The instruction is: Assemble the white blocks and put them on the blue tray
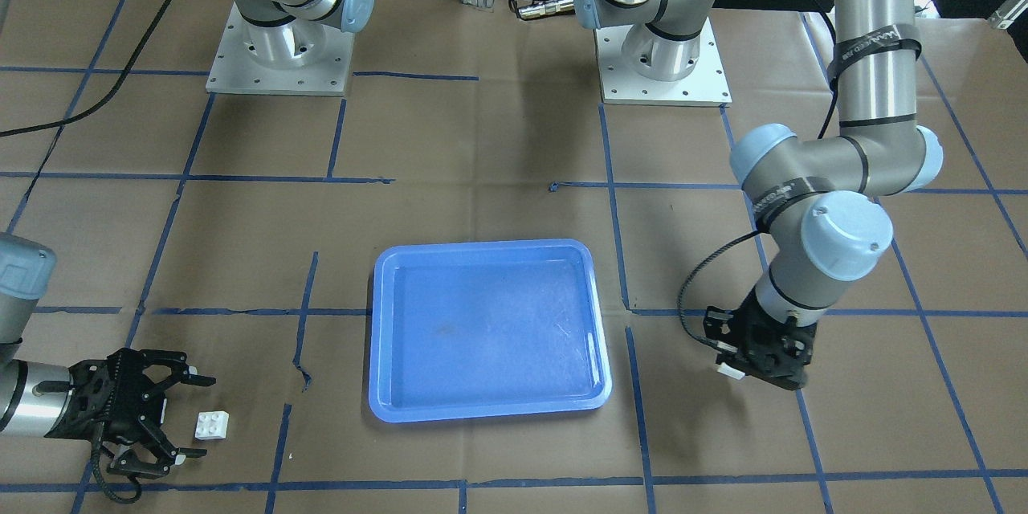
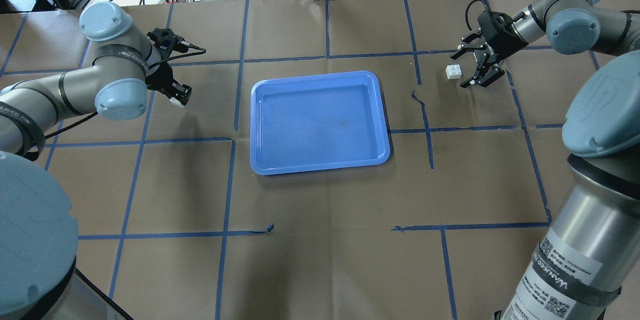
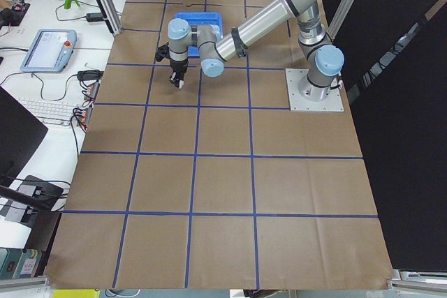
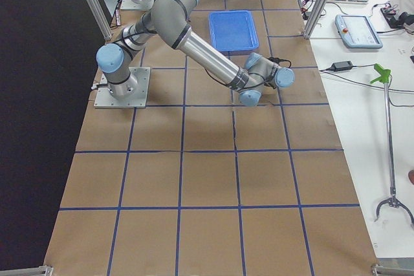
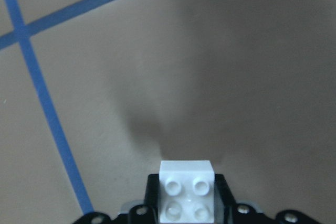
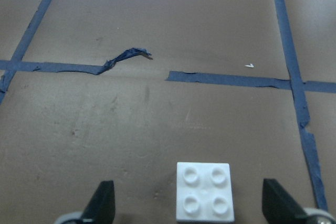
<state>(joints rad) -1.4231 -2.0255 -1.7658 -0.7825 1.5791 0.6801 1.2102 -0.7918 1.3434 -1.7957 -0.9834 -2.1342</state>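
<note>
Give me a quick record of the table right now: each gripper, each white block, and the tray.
left gripper: shut on held block, above the table, on the tray's left
right gripper: open, a finger on either side of the loose block
held block: in left gripper, off the table
loose block: on the table, studs up, right of tray
tray: mid-table, nothing in it
blocks joined: no

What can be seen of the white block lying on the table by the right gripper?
The white block is a small square brick, glossy plastic by its look, with four round studs facing up. It lies flat on the brown paper-covered table, alone, well outside the blue tray. The right gripper stands open around it, a finger on either side, neither touching it.
</note>
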